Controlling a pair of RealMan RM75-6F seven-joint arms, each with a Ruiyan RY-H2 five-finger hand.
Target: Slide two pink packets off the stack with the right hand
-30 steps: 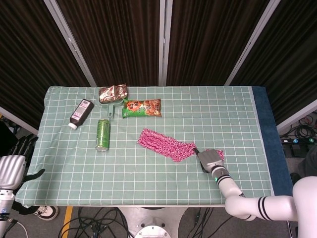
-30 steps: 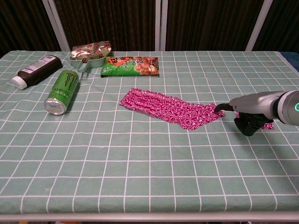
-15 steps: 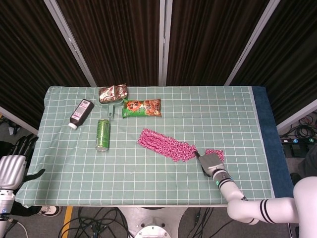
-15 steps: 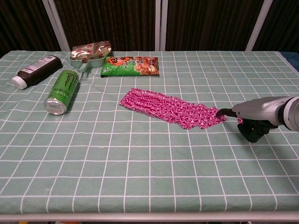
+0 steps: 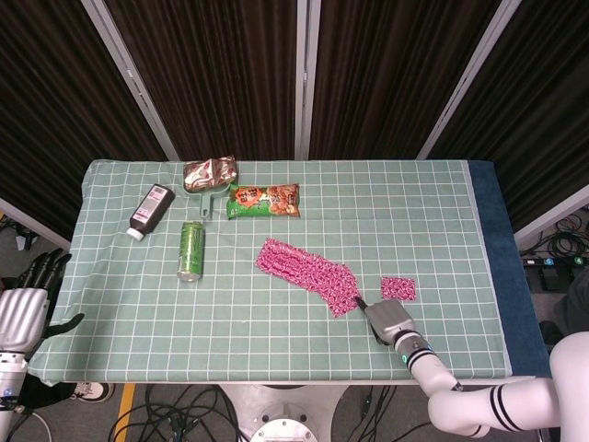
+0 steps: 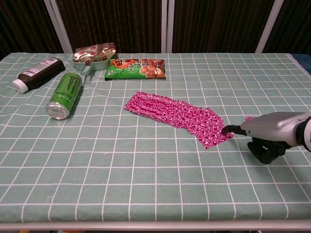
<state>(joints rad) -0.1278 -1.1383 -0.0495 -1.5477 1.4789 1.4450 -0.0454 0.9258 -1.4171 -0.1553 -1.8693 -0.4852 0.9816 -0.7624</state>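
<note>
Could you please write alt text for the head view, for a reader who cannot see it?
The robot's right hand presses a fingertip on the near end of a fanned row of pink packets on a green checked tablecloth; one pink packet lies apart. A green can, dark bottle and snack bags sit further back.

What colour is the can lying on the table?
Green can, with black markings; the chest view shows it best.

The right robot hand (image 6: 265, 135) lies low, one dark fingertip (image 6: 226, 130) stretched forward – the other fingers seem curled under. The left robot hand (image 5: 25, 308) hangs apart at the side, fingers spread – empty.
</note>
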